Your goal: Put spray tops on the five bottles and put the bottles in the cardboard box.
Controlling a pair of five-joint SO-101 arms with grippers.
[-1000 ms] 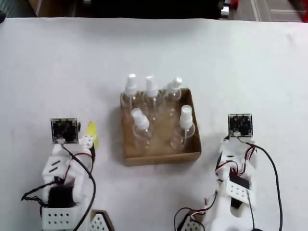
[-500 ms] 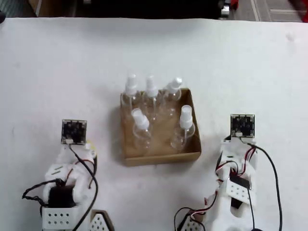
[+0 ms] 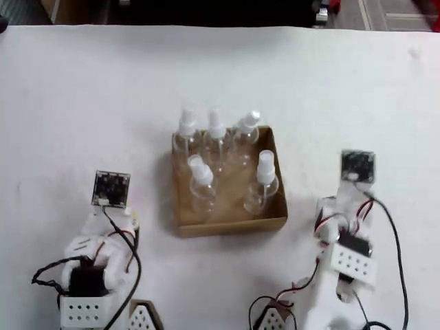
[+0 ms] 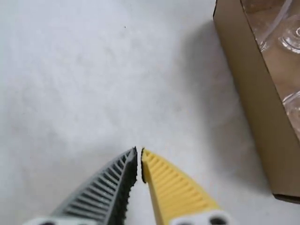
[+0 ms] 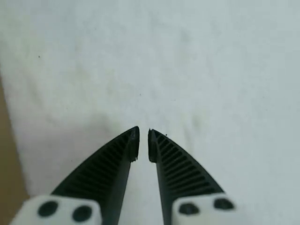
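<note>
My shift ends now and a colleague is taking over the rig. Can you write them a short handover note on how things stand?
Left gripper: shut, empty, over bare table beside the cardboard box.
Right gripper: shut, empty, over bare table on the box's other side.
Bottles: all five stand in the box, three in the far row and two nearer the arms, each with a spray top on.
Done: capping and boxing, as far as the views show.
Left: nothing visible.

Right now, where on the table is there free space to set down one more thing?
The table is bare beyond the cardboard box and on both its sides, ahead of the left arm and the right arm. Inside the box it is crowded: five bottles stand there.
</note>
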